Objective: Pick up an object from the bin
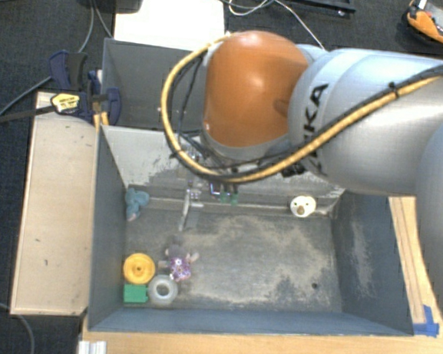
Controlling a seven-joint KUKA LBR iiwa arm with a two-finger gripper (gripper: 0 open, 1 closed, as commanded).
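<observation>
Camera view looks down into the grey metal bin (276, 262), with the arm (380, 125) coming in from 3 o'clock and its orange cover (252, 90) hanging above the far wall. A yellow-and-black cable (170, 83) loops around the cover's left side. Below the cover the gripper (187, 212) points down at bare floor toward 11 o'clock of the bin's middle, close to the far wall. Whether its jaws are apart or together I cannot tell, as they read as one thin pale shape. Just to the gripper's 9 o'clock, against the left wall, lies a crumpled blue-grey soft thing (135, 201), apart from it. At the gripper's 6 o'clock, some way off, sits a small purple-and-white toy (180, 267). That toy belongs to a little cluster in the bin's 8 o'clock corner: a yellow round disc (139, 268) beside it, a green block (135, 293) just under the disc, and a clear ring (164, 291) touching the block. Well apart, at 2 o'clock by the far wall, rests a white round piece (303, 207).
</observation>
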